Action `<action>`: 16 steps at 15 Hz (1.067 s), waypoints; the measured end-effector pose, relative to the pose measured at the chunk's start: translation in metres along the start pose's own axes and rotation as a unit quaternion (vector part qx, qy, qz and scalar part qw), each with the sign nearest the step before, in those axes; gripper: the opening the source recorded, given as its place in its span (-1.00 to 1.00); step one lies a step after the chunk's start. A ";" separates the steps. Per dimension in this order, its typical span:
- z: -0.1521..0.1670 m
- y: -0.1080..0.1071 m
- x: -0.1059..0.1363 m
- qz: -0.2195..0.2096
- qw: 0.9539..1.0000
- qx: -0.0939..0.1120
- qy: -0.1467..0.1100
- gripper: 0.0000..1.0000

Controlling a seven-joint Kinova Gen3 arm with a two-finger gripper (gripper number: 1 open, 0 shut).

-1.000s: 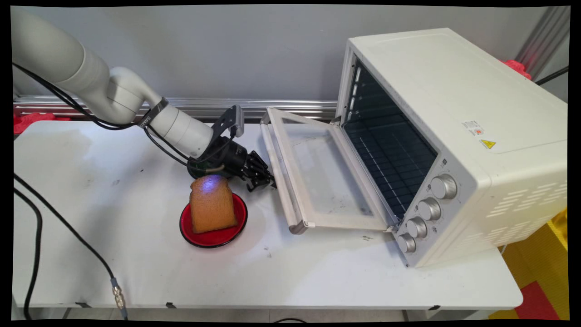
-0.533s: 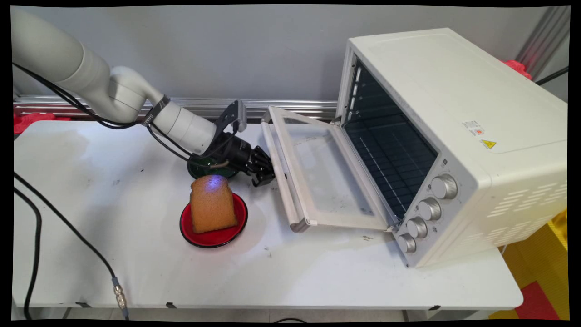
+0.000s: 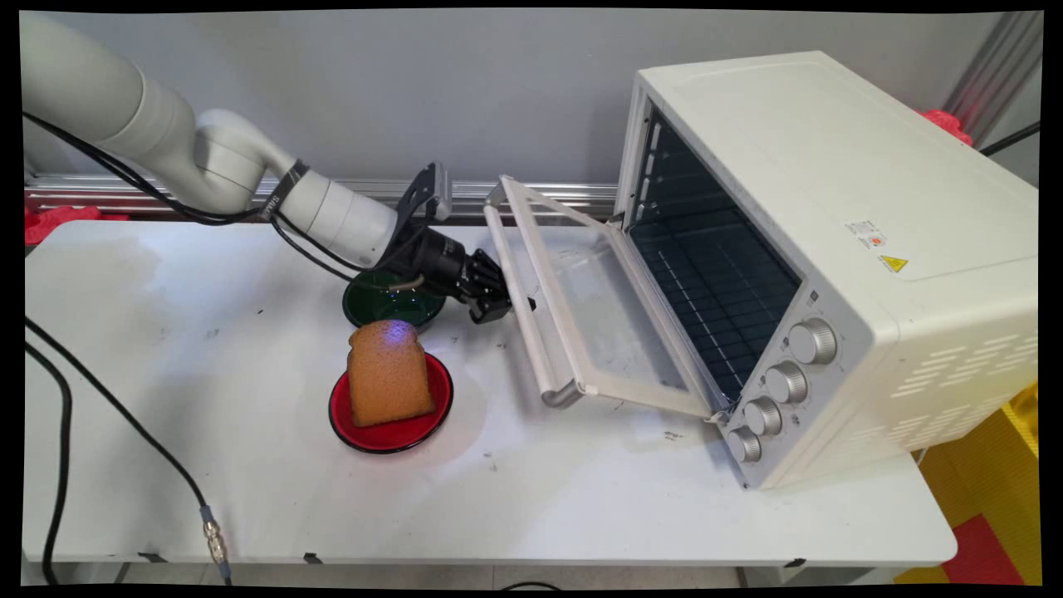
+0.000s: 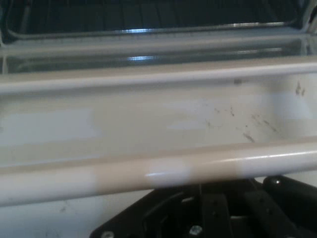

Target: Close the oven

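Note:
My black gripper (image 3: 497, 309) is shut and sits low against the left side of the white handle bar (image 3: 529, 303) of the oven door (image 3: 610, 311). The glass door is part-way up, tilted off the table, hinged to the white toaster oven (image 3: 830, 208), whose dark inside with a wire rack is open to view. In the hand view the handle bar (image 4: 148, 173) runs straight across just above the gripper's linkage (image 4: 208, 213) and hides the fingertips; the door glass (image 4: 148, 114) lies behind it.
A slice of brown toast (image 3: 388, 374) stands on a red plate (image 3: 390, 430) just in front of the arm. A dark green bowl (image 3: 378, 301) lies under the wrist. Black cables (image 3: 124, 415) trail over the table's left side.
The gripper has moved up and to the right against the handle. The oven door has swung up a little further.

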 end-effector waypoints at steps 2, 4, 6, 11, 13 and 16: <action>-0.002 -0.001 0.006 0.001 1.000 -0.002 0.011 -1.00; -0.004 -0.002 0.013 0.002 1.000 -0.002 0.025 -1.00; -0.003 -0.004 0.020 0.001 0.999 -0.001 0.037 -1.00; 0.000 -0.008 0.035 -0.002 0.998 0.000 0.062 -1.00; 0.002 -0.010 0.040 -0.003 0.997 0.001 0.071 -1.00; 0.007 -0.013 0.048 -0.004 0.996 0.002 0.083 -1.00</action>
